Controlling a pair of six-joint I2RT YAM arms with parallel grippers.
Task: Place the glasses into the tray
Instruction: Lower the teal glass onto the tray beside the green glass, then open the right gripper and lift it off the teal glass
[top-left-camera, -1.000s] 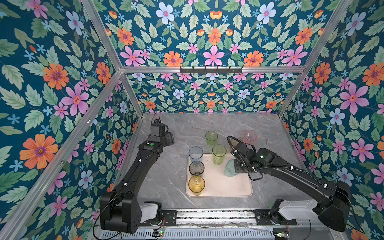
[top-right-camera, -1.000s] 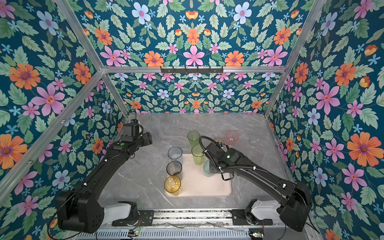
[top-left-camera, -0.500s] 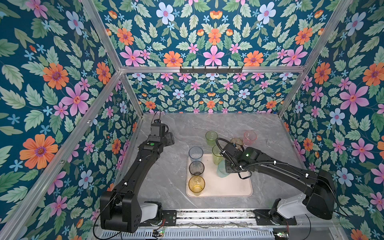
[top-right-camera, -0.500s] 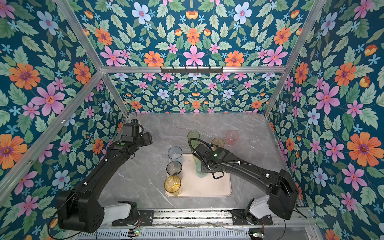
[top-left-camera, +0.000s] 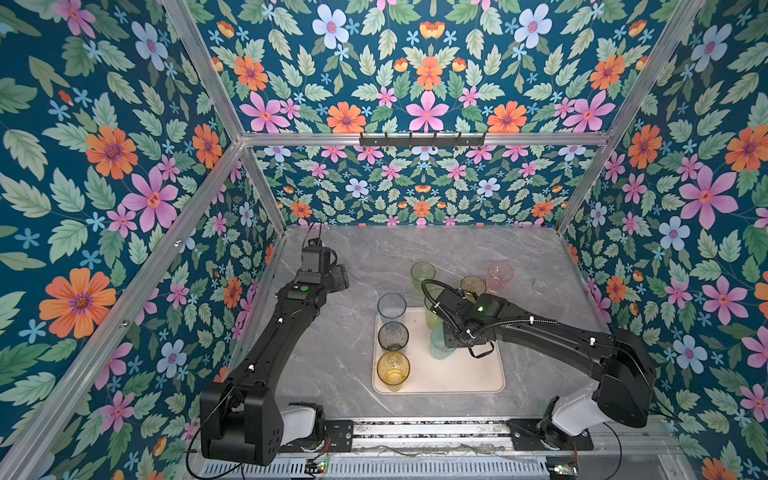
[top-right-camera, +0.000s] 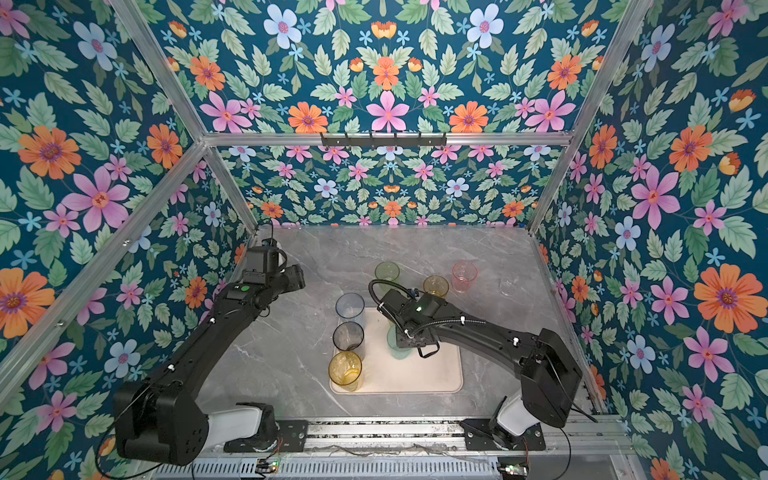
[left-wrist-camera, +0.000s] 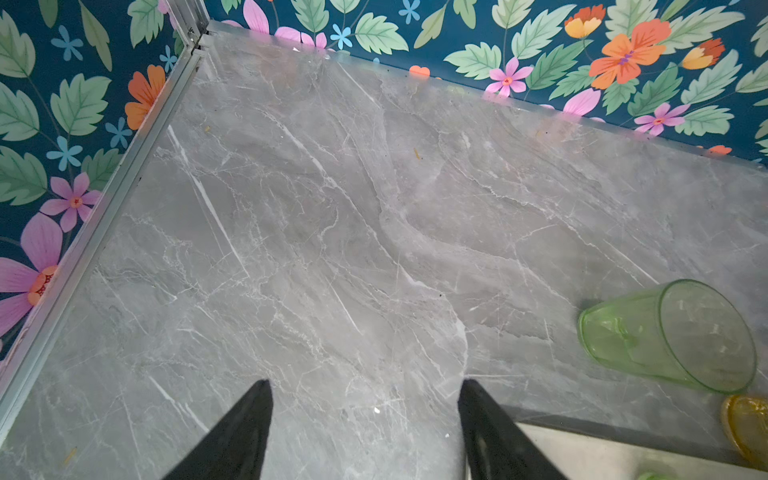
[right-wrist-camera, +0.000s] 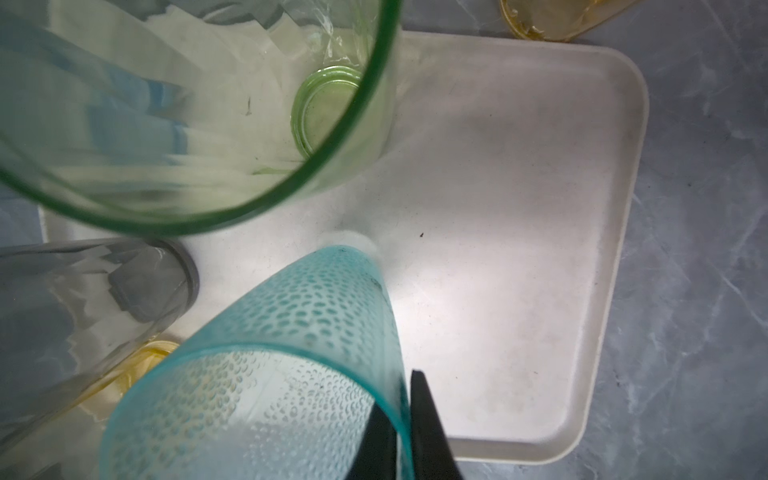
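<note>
Teal tumbler, translucent, dimpled, rim pinched in jaws, beige tray beneath

Right claw, clamped on the rim of the teal glass, has carried it leftward over the tray, from right of centre to the middle, beside the yellow-green glass. The arm's shift uncovers the amber glass on the counter behind.
</note>
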